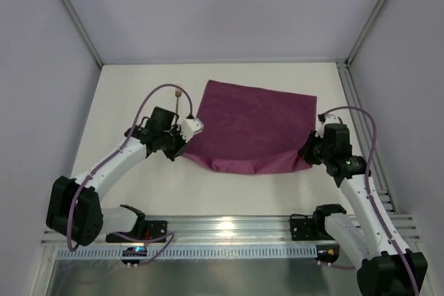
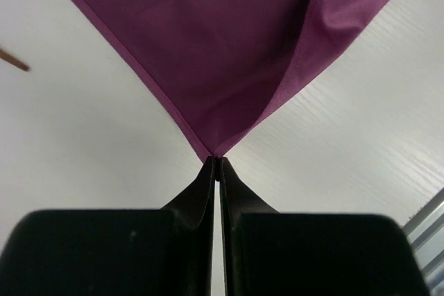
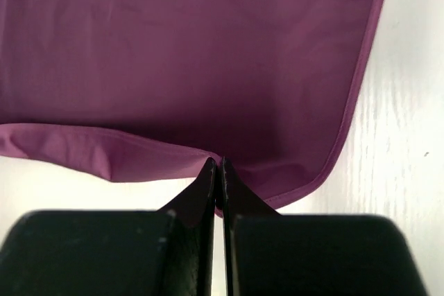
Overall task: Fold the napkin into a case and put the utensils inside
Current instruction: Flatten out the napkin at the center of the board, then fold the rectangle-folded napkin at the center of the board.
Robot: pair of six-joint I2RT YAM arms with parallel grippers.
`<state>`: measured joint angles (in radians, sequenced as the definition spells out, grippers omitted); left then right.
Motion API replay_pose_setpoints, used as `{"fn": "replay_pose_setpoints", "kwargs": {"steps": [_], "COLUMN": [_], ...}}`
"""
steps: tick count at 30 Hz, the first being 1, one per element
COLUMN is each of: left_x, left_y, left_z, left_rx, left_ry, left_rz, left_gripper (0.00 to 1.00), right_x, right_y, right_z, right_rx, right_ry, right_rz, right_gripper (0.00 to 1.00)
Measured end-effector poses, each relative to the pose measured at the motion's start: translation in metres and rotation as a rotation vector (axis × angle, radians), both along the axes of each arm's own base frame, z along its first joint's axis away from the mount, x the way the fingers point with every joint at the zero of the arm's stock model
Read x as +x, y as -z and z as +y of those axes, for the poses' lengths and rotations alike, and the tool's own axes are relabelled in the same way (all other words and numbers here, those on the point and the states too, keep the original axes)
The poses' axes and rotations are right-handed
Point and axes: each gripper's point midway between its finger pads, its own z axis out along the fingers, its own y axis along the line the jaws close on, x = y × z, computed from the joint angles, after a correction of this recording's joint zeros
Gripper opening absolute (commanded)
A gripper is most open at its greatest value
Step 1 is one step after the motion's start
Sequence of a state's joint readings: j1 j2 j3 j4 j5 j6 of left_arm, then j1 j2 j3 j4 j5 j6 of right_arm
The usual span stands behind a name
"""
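Two pinches hold the napkin's (image 1: 253, 126) near hem, with the left gripper (image 2: 217, 161) and right gripper (image 3: 216, 164) each clamped tight on it. The first fold looks to be in hand. Next, both should carry that hem evenly across.

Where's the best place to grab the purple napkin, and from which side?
By its near corners, coming in low from the near side. The napkin lies spread and floppy, so only a thin corner or hem can be pinched. The left gripper holds the near-left corner; the right gripper, the near hem beside the right corner.
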<state>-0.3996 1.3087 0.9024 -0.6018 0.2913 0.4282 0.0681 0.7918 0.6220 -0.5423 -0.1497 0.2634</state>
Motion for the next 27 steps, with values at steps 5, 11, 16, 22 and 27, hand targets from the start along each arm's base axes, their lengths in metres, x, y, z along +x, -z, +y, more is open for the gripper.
{"fn": "replay_pose_setpoints", "kwargs": {"steps": [5, 11, 16, 22, 27], "left_x": [-0.048, -0.085, -0.117, -0.091, 0.005], "left_y": [0.010, -0.006, -0.010, -0.033, -0.051], "left_z": [-0.007, -0.003, 0.008, 0.006, -0.003], "left_rx": [0.032, 0.016, 0.042, 0.058, 0.067], "left_ry": [0.106, 0.178, 0.220, 0.109, -0.135], "left_rz": [0.050, 0.076, 0.167, 0.109, 0.008], "left_gripper": [0.00, 0.00, 0.00, 0.00, 0.00], "right_x": [-0.020, -0.036, -0.045, -0.031, 0.026], "right_y": [0.009, 0.004, -0.017, -0.022, -0.007], "right_z": [0.010, 0.011, 0.006, -0.002, -0.021], "right_rx": [0.064, 0.122, 0.135, 0.100, -0.009], "right_ry": [0.046, 0.105, 0.147, 0.187, 0.236], "right_rz": [0.089, 0.116, 0.075, 0.065, 0.134], "right_gripper": [0.03, 0.03, 0.03, 0.03, 0.03]}}
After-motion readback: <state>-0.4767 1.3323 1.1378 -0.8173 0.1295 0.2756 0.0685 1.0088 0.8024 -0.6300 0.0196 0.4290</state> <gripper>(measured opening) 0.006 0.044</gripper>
